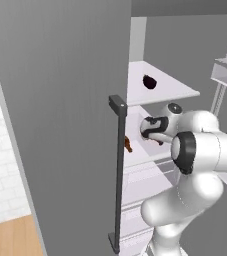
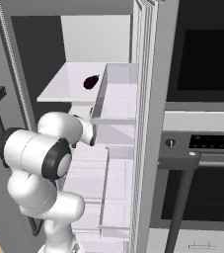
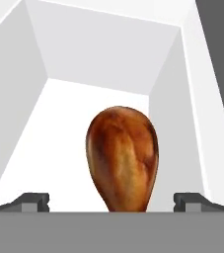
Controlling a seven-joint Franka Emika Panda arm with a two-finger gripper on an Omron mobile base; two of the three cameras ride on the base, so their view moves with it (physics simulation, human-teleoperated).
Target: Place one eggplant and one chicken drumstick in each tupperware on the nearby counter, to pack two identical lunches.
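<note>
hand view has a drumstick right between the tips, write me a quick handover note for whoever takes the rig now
Gripper: open, reached into the open fridge, its tips either side of a drumstick lying on a white shelf; not gripped yet.
Eggplant: on the shelf above, untouched.
A second reddish-brown piece lies on the lower shelf near the door edge, likely the other drumstick.
Done: fridge open, arm lined up on the drumstick.
Left: close on it, carry it to a tupperware on the counter, then fetch the rest. Nothing seen packed so far.
</note>
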